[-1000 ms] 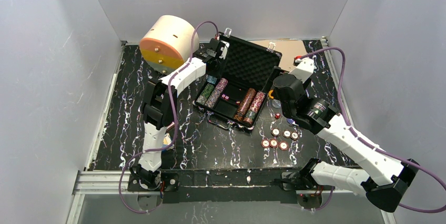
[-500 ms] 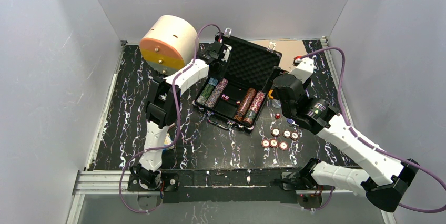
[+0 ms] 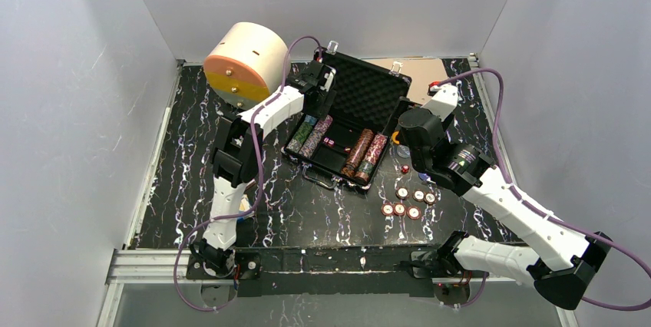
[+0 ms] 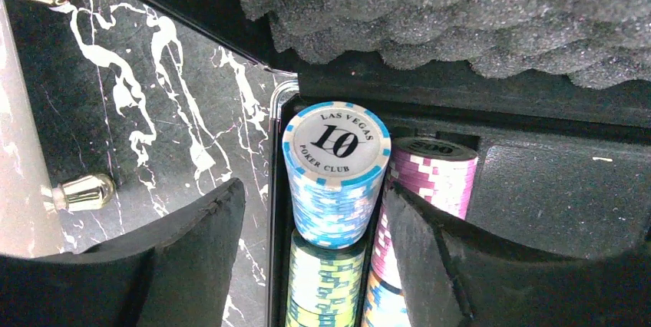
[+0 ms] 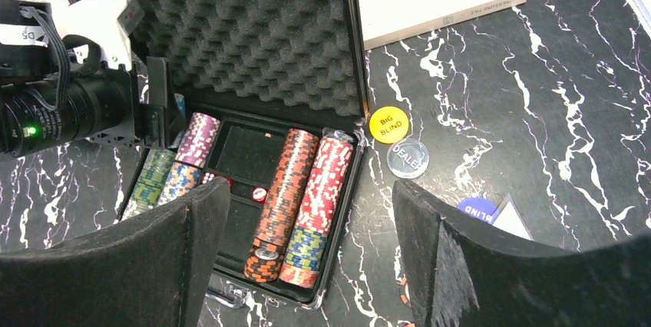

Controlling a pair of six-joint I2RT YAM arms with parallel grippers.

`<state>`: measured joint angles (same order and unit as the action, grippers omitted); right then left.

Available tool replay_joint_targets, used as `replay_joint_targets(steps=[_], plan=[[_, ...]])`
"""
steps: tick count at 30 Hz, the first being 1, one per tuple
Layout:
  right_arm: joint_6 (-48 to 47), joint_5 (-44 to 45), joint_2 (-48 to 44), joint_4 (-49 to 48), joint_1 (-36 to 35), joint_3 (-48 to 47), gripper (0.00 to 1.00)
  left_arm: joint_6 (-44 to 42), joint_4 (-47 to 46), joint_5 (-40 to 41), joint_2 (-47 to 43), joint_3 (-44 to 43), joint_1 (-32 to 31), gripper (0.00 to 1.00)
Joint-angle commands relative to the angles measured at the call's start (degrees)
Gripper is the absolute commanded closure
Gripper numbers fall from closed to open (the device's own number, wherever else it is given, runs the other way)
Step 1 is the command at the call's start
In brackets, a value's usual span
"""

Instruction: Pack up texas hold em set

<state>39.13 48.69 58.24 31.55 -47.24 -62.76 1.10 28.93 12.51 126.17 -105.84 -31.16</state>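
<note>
Left gripper (image 4: 313, 195), jaws spread, straddles the blue-and-white "10" poker chip stack (image 4: 334, 150) in the open black briefcase (image 5: 261, 35). Its left finger (image 4: 199, 250) stands outside the case wall, and a purple-and-white chip stack (image 4: 430, 177) lies just beside its right finger. Right gripper (image 5: 307, 196), jaws wide apart and holding nothing, hangs above the case, with the orange and red chip rows (image 5: 288, 181) below and between its fingers; the yellow BIG BLIND button (image 5: 388, 123) and clear DEALER button (image 5: 408, 158) lie on the marbled table (image 5: 537, 74) just ahead of its right finger.
</note>
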Motion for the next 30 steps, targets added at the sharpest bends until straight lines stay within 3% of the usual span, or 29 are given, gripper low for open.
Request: replay_joint_targets(steps=[1,8,15,25,30], plan=[[-0.5,0.9,-0.1,-1.8,0.2,-0.7,0.14,1.0,1.5,-1.1,-3.2,-1.6,-0.5,0.32],[-0.6,1.0,-0.5,-1.8,0.2,-0.5,0.14,3.4,-3.1,-1.5,-5.4,-1.9,-0.5,0.24],[-0.7,1.2,-0.8,-1.6,0.2,-0.5,0.14,5.6,-13.5,-1.3,-7.8,5.5,-0.5,0.19],[-0.7,1.7,-1.3,-1.5,0.2,-0.1,0.14,4.8,-14.5,2.6,-6.9,9.6,-0.5,0.27],[-0.8,2.0,-1.5,-1.4,0.2,0.1,0.14,4.3,-14.8,2.8,-6.9,11.3,-0.4,0.38]])
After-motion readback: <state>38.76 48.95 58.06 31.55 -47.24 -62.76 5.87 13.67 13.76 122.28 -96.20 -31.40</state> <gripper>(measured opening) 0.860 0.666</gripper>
